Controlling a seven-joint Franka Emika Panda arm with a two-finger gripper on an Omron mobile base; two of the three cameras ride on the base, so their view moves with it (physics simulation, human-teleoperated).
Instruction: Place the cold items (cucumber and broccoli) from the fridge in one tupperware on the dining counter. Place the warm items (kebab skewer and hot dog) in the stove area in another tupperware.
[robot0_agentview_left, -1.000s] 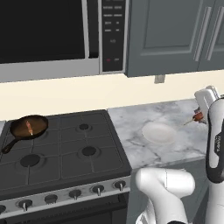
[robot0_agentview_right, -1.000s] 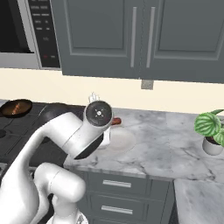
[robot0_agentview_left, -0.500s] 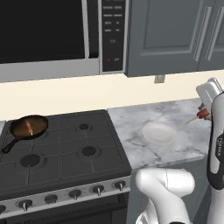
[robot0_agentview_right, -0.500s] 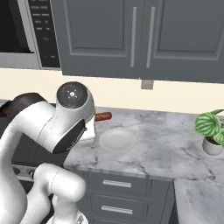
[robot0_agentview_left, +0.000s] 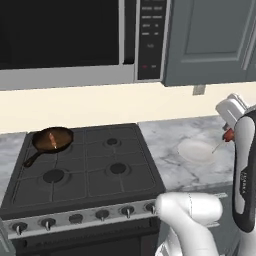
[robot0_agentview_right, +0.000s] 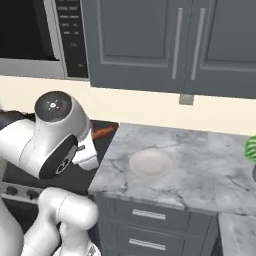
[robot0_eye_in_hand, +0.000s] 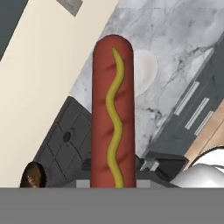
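My gripper (robot0_eye_in_hand: 113, 183) is shut on the hot dog (robot0_eye_in_hand: 113, 109), a red-brown sausage with a wavy yellow mustard line that stands straight up in the hand view. In the left base view the gripper (robot0_agentview_left: 229, 126) hangs at the right edge, above the marble counter, and the hot dog's red end (robot0_agentview_left: 229, 135) pokes out below the white hand. From the right base view the hot dog (robot0_agentview_right: 103, 131) shows behind the arm, over the seam between stove and counter, with the gripper (robot0_agentview_right: 95, 140) on it.
A round white plate (robot0_agentview_left: 196, 150) (robot0_agentview_right: 150, 162) lies on the marble counter (robot0_agentview_right: 200, 160) right of the black stove (robot0_agentview_left: 85, 170). A dark pan (robot0_agentview_left: 52, 140) with something small and brown in it sits on the back left burner. A green plant (robot0_agentview_right: 251, 150) stands at the far right.
The arm has swung, carrying the hot dog back from over the plate toward the stove side. Both base views have shifted slightly, so the base has moved. The grip is unchanged.
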